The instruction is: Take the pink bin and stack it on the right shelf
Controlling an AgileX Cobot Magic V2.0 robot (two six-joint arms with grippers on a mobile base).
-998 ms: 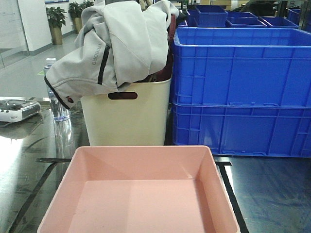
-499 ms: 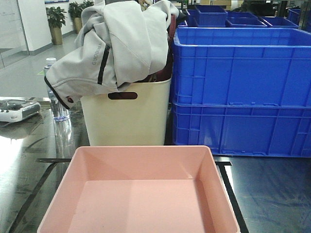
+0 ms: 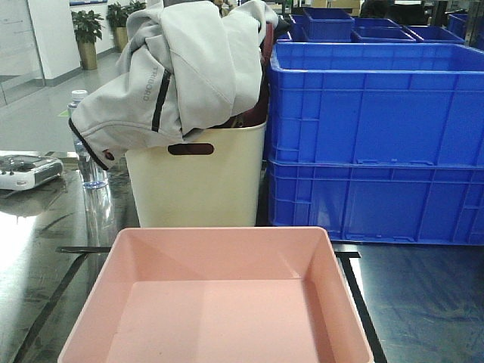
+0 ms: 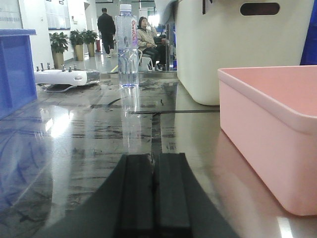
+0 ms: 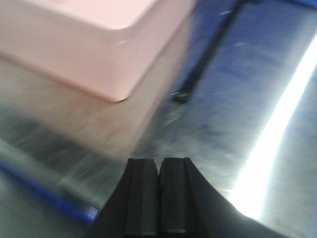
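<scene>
The pink bin (image 3: 219,302) sits empty on the shiny dark grey shelf top (image 3: 423,302), inside black tape lines, at the bottom centre of the front view. It also shows at the right of the left wrist view (image 4: 277,129) and at the top left of the right wrist view (image 5: 94,39). My left gripper (image 4: 154,158) is shut and empty, low over the shelf top (image 4: 89,163), to the left of the bin. My right gripper (image 5: 159,163) is shut and empty, over the shelf top (image 5: 237,99) off the bin's corner. Neither gripper shows in the front view.
A cream bin (image 3: 198,178) with a grey jacket (image 3: 181,68) stands behind the pink bin. Stacked blue crates (image 3: 378,136) stand at the back right. A water bottle (image 3: 89,151) and a white controller (image 3: 26,170) are at the back left. Another blue crate (image 4: 15,69) is at the far left.
</scene>
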